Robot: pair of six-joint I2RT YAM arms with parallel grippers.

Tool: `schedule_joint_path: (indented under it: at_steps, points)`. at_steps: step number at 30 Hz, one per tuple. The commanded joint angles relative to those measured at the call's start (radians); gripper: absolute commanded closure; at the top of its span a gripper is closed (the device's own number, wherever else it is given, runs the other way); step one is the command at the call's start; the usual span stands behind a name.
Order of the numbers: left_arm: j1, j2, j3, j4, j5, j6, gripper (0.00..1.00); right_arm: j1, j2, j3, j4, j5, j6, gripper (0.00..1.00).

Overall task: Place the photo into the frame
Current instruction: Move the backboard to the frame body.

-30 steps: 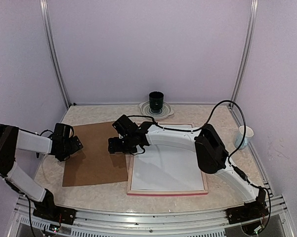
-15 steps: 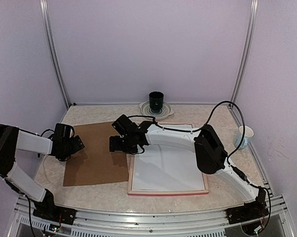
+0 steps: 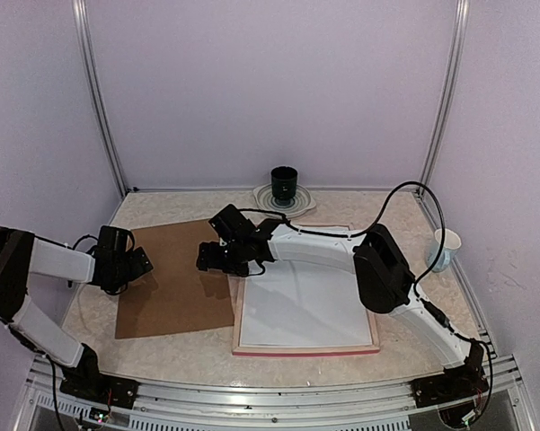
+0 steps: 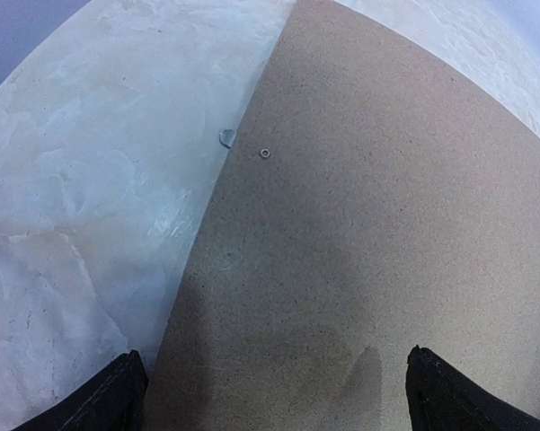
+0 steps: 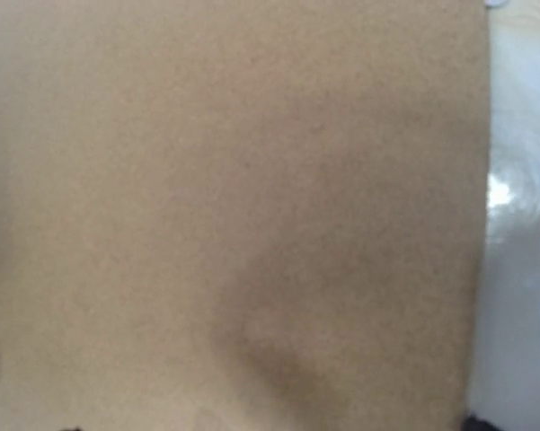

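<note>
At the left, left gripper (image 3: 133,266) low over the left edge of the brown backing board (image 3: 175,280). Fingers spread wide, nothing between them but bare board and pale table (image 4: 81,197) in the left wrist view. Near that edge of the board, a small metal tab (image 4: 225,136) and a tiny ring (image 4: 265,153).

Board flat on the table, its right edge meeting the left rim of the frame (image 3: 305,349); touching or overlapping, hard to tell.

Over the far right part of the board, right gripper (image 3: 209,259), likewise spread wide and holding nothing. Right wrist view blurred and filled with brown board; contact with the board impossible to tell.

At the far wall, a dark cup (image 3: 284,182) upright on a pale plate (image 3: 304,206).

Right of centre, the frame lying flat, pale wood rim up, pink showing along the near edge. Inside it, a white sheet (image 3: 301,310); whether photo or mat, impossible to tell, and no printed side in sight. Right arm (image 3: 377,269) arched above the frame's far side.

At the far right, a paper cup (image 3: 446,248) upright, well apart from the frame.
</note>
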Motion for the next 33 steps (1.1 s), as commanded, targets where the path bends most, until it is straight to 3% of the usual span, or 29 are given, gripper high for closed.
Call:
schedule_joint_path:
  at_steps: [1, 13, 33]
  points:
    - [-0.016, -0.007, -0.017, 0.020, 0.111, -0.010, 0.01, 0.033, -0.068, -0.113, 0.174, -0.171, -0.017, 0.10]
    - [-0.004, -0.049, -0.033, 0.008, 0.088, -0.020, 0.01, 0.051, -0.136, -0.149, 0.233, -0.250, -0.053, 0.10]
    - [-0.026, -0.062, -0.039, 0.036, 0.158, -0.019, 0.01, 0.070, -0.258, -0.248, 0.297, -0.254, -0.061, 0.10]
